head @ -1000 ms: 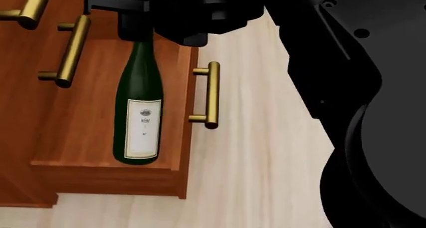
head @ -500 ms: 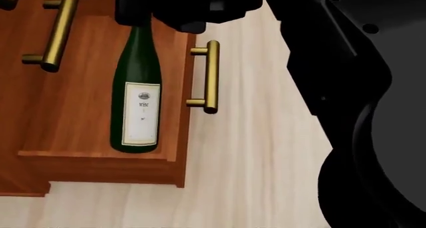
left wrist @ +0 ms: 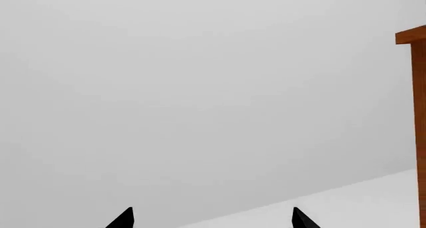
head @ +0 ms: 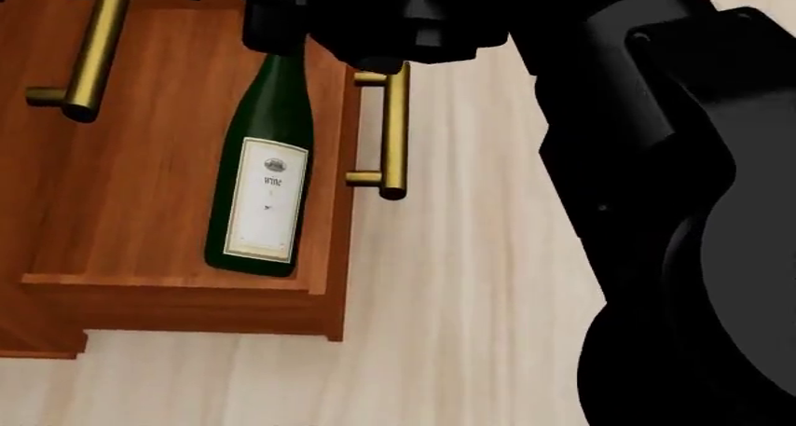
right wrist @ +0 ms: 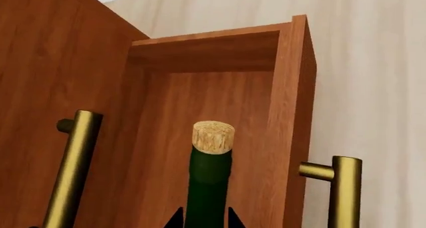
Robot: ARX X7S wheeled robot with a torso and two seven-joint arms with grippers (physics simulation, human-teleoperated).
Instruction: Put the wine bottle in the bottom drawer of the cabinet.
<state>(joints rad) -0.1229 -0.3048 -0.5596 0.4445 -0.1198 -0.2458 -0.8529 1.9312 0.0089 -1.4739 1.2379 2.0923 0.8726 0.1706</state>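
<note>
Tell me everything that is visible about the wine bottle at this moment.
The wine bottle is slim, of dark green glass, with a long neck, a tan cork and a white rectangular label. It is inside the open bottom drawer, close to the drawer's front panel. The right gripper has its fingertips on either side of the neck; in the head view the arm hides the neck's top.
</note>
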